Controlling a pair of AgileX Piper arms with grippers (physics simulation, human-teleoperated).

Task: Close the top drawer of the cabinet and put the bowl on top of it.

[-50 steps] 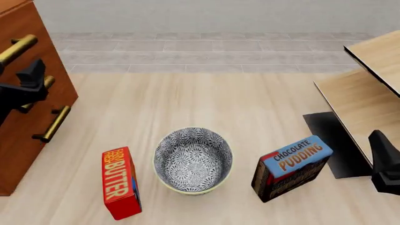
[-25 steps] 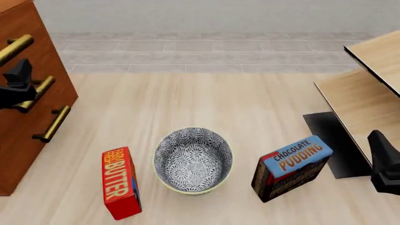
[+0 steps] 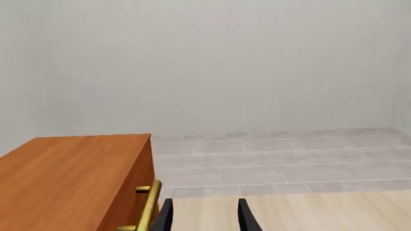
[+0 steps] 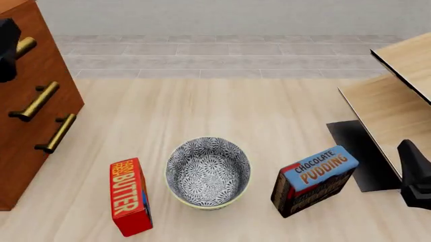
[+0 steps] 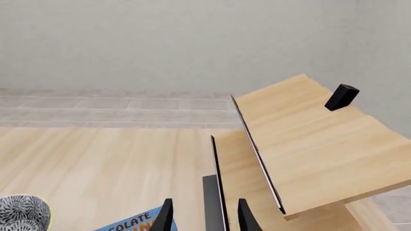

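The reddish-brown cabinet (image 4: 47, 75) stands at the far left. The front of its top drawer (image 4: 40, 35) lies level with the two lower fronts. My left gripper (image 4: 8, 45) hangs in front of the top brass handle (image 4: 27, 45) and hides part of it. In the left wrist view the left gripper (image 3: 204, 219) is open and empty beside the cabinet (image 3: 70, 178) top corner. The floral bowl (image 4: 208, 172) sits upright on the floor in the near middle, and its edge shows as bowl (image 5: 19, 211). My right gripper (image 4: 414, 176) waits at the near right, open and empty (image 5: 204, 217).
A red butter box (image 4: 129, 196) stands left of the bowl and a chocolate pudding box (image 4: 313, 180) right of it. Pale light-wood furniture with a black edge (image 4: 397, 96) fills the right side. A small black block (image 5: 341, 97) rests on its top.
My left gripper has risen from the middle handle's height to the top handle, sliding toward the left edge of the front view. The right arm, bowl and boxes have not moved.
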